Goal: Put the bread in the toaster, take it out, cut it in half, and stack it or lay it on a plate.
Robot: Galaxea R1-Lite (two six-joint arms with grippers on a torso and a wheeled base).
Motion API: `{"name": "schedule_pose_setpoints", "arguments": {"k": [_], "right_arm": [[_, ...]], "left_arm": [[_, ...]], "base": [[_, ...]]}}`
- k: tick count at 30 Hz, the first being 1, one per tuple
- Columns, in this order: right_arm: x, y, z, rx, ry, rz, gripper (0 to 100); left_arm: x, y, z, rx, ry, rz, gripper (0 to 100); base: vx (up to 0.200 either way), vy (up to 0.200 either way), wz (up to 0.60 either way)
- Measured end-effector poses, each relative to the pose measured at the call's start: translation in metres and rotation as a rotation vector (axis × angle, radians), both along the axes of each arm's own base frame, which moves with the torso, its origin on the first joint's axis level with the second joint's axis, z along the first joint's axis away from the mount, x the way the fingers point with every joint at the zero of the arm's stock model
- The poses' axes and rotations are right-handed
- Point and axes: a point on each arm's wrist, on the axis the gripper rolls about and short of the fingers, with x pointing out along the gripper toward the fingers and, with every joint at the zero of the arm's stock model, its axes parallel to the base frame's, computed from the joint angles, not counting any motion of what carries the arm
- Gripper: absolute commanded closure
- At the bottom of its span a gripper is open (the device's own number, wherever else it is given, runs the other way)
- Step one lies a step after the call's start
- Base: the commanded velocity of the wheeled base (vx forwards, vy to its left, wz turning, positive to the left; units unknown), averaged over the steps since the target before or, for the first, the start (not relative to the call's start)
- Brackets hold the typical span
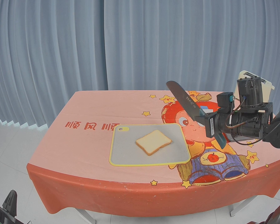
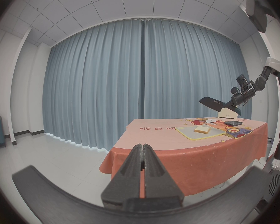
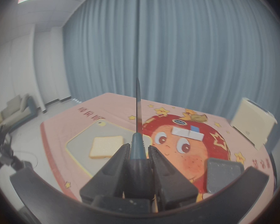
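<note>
Right jaws grasp the knife [image 1: 185, 100]: lower it squarely across the bread [image 1: 153, 142] below and ahead of them. Left jaws clenched, empty.

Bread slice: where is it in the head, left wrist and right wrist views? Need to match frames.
Head view: bread lies mid cutting board, left of the knife.
Left wrist view: bread on the cutting board, on the table far ahead.
Right wrist view: bread on the cutting board, ahead of the right gripper holding the knife.
Shared landmark: the yellow-rimmed cutting board.
</note>
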Motion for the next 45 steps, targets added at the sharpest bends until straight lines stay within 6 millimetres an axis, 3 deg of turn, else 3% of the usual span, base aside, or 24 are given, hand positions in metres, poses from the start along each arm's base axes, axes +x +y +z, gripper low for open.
{"name": "schedule_pose_setpoints", "arguments": {"k": [7, 17, 32, 38, 45], "right_arm": [[-0.011, 0.004, 0.002, -0.05, -0.024, 0.154, 100], [-0.031, 0.019, -0.004, -0.119, 0.111, 0.241, 100], [-0.038, 0.04, 0.026, -0.102, 0.197, 0.18, 100], [-0.039, 0.052, 0.025, -0.092, 0.205, 0.173, 100], [-0.035, 0.051, 0.017, -0.146, 0.202, 0.1, 100]], "left_arm": [[0.0, 0.0, 0.0, 0.0, 0.0, 0.0, 100], [0.0, 0.0, 0.0, 0.0, 0.0, 0.0, 100], [0.0, 0.0, 0.0, 0.001, 0.0, -0.001, 100], [0.0, 0.0, 0.0, 0.0, -0.001, 0.0, 100], [0.0, 0.0, 0.001, -0.001, -0.004, 0.004, 100]], "base": [[0.0, 0.0, 0.0], [0.0, 0.0, 0.0], [0.0, 0.0, 0.0], [0.0, 0.0, 0.0], [0.0, 0.0, 0.0]]}}
